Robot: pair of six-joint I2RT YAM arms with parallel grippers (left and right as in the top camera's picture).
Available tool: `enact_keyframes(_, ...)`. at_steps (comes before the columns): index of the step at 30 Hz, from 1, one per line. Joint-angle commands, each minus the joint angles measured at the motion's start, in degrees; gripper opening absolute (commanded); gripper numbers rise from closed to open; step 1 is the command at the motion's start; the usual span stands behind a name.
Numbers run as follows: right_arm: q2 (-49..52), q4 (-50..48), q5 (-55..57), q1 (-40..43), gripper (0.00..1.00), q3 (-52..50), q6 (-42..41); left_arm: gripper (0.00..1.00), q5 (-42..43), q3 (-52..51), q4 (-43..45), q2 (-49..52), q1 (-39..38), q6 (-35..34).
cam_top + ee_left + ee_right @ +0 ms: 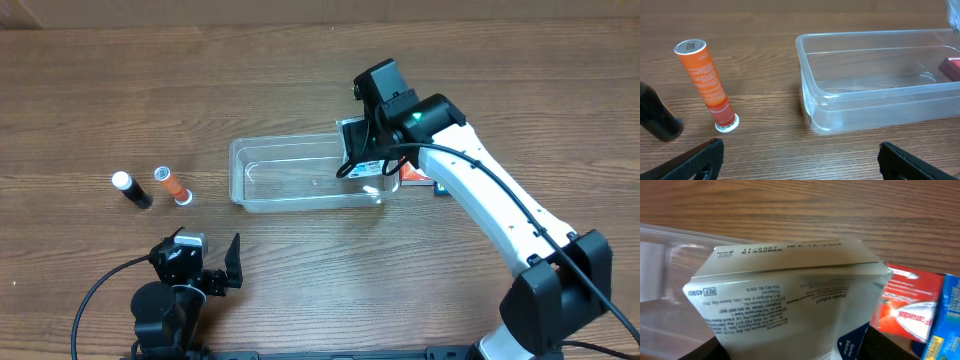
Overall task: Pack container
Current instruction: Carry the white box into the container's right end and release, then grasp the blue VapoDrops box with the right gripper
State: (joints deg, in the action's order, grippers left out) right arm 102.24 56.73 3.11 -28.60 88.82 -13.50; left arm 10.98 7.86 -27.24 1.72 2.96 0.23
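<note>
Arm outstretched; right end effector clamps box at container's end.

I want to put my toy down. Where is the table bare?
Bare wood: all along behind the tub, and between tub and orange tube. Crowded: the tub's right end, with the held box and red packet.
</note>
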Motion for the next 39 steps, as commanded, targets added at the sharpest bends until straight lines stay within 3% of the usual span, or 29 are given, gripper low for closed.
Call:
enact_keyframes(1,0.44,0.07,4.33,-0.26,0.68,0.87,-0.02,1.0,0.48,-0.15,0.07,-0.72,-0.48,0.9)
enact_keyframes(14,4.61,0.5,-3.87,-0.33,0.68,-4.5,-4.83,1.0,0.48,-0.15,0.07,-0.72,-0.48,0.9)
enact_keyframes(19,4.61,0.28,-3.21,-0.33,0.77,-4.5,-6.49,1.0,0.5,-0.15,0.09,-0.72,-0.48,0.9)
enact_keyframes(21,4.61,-0.72,-3.19,-0.33,0.86,-4.48,-4.63,1.0,0.48,-0.15,0.09,-0.72,-0.48,0.9)
enact_keyframes(23,4.61,-1.77,-2.14,-0.33,0.88,-4.11,-2.58,1.0,0.48,-0.15,0.09,-0.72,-0.48,0.9)
enact_keyframes(26,4.59,-0.59,-1.22,-0.33,0.88,-0.37,0.2,1.0,0.48,-0.15,0.09,-0.72,-0.48,0.9)
enact_keyframes(29,3.56,6.25,2.01,0.46,0.89,9.68,0.44,1.0,0.48,-0.15,0.07,-0.72,-0.48,0.9)
enact_keyframes(34,2.54,15.69,2.4,8.7,0.98,20.87,0.44,1.0,0.48,-0.15,0.07,-0.72,-0.48,0.9)
enact_keyframes(39,4.15,17.09,-2.67,23.71,1.0,15.8,5.05,1.0,0.48,-0.15,0.09,-0.72,-0.48,0.9)
